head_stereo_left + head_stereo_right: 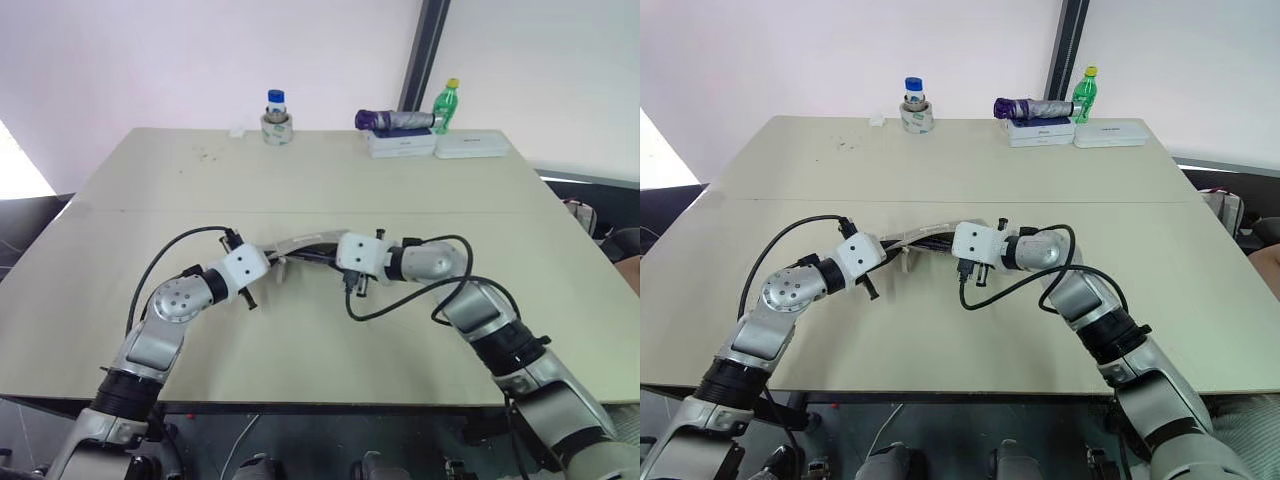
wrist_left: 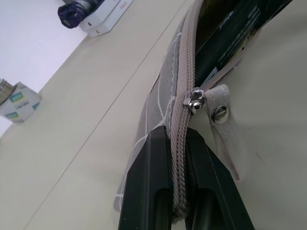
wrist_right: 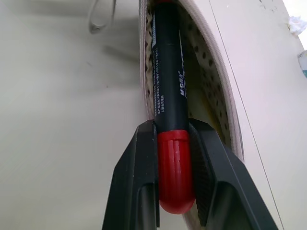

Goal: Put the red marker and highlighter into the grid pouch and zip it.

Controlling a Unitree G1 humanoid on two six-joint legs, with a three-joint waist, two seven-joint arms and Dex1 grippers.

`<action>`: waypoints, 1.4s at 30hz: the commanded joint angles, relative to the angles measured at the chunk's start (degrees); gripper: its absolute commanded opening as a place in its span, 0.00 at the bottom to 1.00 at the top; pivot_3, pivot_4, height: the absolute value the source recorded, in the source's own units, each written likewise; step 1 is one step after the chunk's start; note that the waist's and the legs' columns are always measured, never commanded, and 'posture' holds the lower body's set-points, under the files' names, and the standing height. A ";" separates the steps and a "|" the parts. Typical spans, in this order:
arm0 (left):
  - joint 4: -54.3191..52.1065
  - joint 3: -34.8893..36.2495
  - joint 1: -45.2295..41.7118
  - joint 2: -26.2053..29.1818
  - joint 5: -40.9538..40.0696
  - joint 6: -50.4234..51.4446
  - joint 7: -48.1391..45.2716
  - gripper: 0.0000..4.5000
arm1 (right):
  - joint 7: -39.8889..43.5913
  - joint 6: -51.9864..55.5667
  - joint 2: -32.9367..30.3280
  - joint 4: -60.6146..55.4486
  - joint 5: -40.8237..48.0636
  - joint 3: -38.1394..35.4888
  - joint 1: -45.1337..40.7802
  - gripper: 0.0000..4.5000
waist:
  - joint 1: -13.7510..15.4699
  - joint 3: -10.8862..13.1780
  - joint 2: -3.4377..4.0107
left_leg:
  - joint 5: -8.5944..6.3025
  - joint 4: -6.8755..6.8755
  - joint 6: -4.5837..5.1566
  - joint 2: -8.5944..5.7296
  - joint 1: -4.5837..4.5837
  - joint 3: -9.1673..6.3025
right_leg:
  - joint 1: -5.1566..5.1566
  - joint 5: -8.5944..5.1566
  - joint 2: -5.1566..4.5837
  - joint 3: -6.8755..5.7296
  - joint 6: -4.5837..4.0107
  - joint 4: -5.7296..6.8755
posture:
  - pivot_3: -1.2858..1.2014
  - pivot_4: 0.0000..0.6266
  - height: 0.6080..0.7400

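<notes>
- Head views: left gripper [image 1: 262, 292] and right gripper [image 1: 345, 262] meet near the table's [image 1: 300, 180] middle, over the grid pouch [image 1: 300, 246]. The pouch shows as a thin grey arc between the two wrists, mostly hidden by them.
- Fingertips of both grippers are too small and covered here to read.
- Marker hard to make out from the head; highlighter cannot be found, maybe hidden.
- Far table edge: tape roll with a blue-capped bottle [image 1: 276, 115], green bottle [image 1: 446, 105], purple folded umbrella [image 1: 395, 120] lying on white boxes [image 1: 402, 144]. Labels unreadable.
- Left wrist view: the left gripper's black fingers [image 2: 151, 182] are pinched tight on the pouch's end, zipper seam running between them.
- Grey fabric with white grid lines on one side; metal zipper pull [image 2: 195, 99] with a pale tab sits just past the fingertips.
- Beyond the pull the mouth gapes; a dark thing with tiny print is inside, cut off by the frame, text illegible.
- Right wrist view: right gripper [image 3: 175, 143] clamps the red marker [image 3: 170, 96], jaws narrow on its red end.
- Black barrel runs forward into the open pouch [image 3: 211, 91], dotted lining beside it; the marker's far tip is cut off at the frame edge.
- Zipper tab loop faint on the table beyond.
</notes>
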 commanded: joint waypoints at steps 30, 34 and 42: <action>-3.27 3.41 -1.35 -4.35 -2.28 4.70 3.81 0.00 | 4.78 4.56 -1.09 -10.30 12.97 -13.95 0.67 0.98 | 0.09 0.00 0.00 | 0.00 0.01 0.00 0.00 0.00 -0.02 | 0.00 0.00 -0.01 0.00 0.00 0.02 | 0.52 0.24 1.00; -3.78 3.74 -1.97 -6.07 -3.20 7.17 5.22 0.00 | 8.35 17.65 -2.21 -17.34 21.11 -14.70 6.91 0.98 | 0.42 -0.01 -0.01 | 0.00 0.03 0.00 0.00 0.00 -0.04 | 0.03 0.00 -0.02 -0.01 0.00 0.02 | 0.52 0.24 1.00; -7.19 2.42 -2.46 -8.22 -4.80 11.01 4.76 0.00 | 1.02 25.11 2.20 -18.51 21.05 -10.00 13.09 0.98 | -0.06 -0.01 -0.01 | 0.00 0.03 0.00 -0.03 0.03 -0.12 | 0.07 0.00 0.03 -0.02 -0.01 0.04 | 0.52 0.24 1.00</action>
